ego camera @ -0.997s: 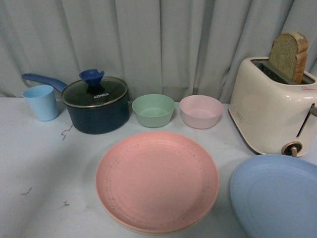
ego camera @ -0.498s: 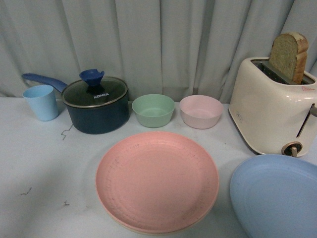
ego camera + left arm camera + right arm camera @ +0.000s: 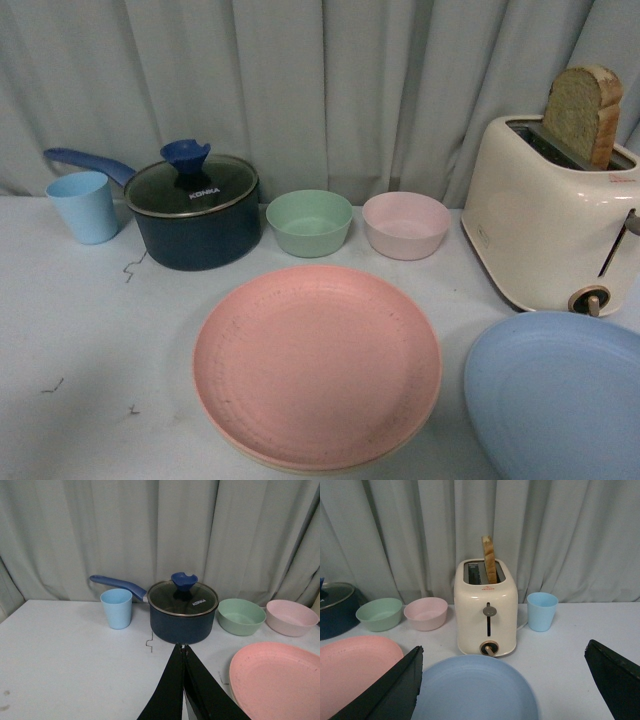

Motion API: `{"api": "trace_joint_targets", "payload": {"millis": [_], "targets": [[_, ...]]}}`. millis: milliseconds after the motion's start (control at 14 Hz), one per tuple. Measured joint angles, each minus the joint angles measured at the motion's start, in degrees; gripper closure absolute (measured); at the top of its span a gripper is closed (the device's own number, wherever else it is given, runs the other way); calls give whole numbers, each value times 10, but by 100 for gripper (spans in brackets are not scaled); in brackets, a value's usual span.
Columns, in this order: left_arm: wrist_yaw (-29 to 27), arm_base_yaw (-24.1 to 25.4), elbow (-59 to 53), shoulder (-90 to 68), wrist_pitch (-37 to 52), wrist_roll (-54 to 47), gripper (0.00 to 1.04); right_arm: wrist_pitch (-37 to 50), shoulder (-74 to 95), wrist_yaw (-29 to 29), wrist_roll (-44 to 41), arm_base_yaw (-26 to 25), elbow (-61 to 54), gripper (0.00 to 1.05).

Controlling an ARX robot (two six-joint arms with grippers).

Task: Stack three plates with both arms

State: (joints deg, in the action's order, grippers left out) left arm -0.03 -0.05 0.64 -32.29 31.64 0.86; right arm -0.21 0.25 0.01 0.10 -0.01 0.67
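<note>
On the white table, straight ahead of the robot, lies the large round matte pink plate. It is stacked on a cream-beige plate, of which only a pale rim shows at the near edge. The large round matte light blue plate lies alone to the right, near the stack but apart from it. It sits just in front of a cream toaster with a slice of brown bread standing in its slot. Behind the pink plate sit a small green bowl and a small pink bowl. A dark blue glass-lidded saucepan and a light blue plastic cup stand further left.

Neither arm shows in the front view. In its wrist view the left gripper has its black fingers pressed together to a point, holding nothing. It hangs over bare table, aimed at the saucepan, with the pink plate's edge beside it. The right gripper is spread wide, its black fingers far apart, and it is aimed at the toaster. The light blue plate lies low between them, and they are not touching it.
</note>
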Motion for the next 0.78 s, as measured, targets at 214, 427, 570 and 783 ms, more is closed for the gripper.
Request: {"api": "trace_joint_targets", "payload": {"millis": [214, 427, 570, 783], "targets": [[0, 0, 0, 46, -43, 0, 103, 0, 0, 0, 0, 0, 0, 6], [0, 0, 0, 110, -105, 0, 103, 0, 0, 0, 0, 0, 0, 6], [0, 0, 0, 146, -140, 0, 103, 0, 0, 0, 0, 0, 0, 6], [0, 0, 0, 187, -179, 0, 103, 0, 0, 0, 0, 0, 0, 6]]}}
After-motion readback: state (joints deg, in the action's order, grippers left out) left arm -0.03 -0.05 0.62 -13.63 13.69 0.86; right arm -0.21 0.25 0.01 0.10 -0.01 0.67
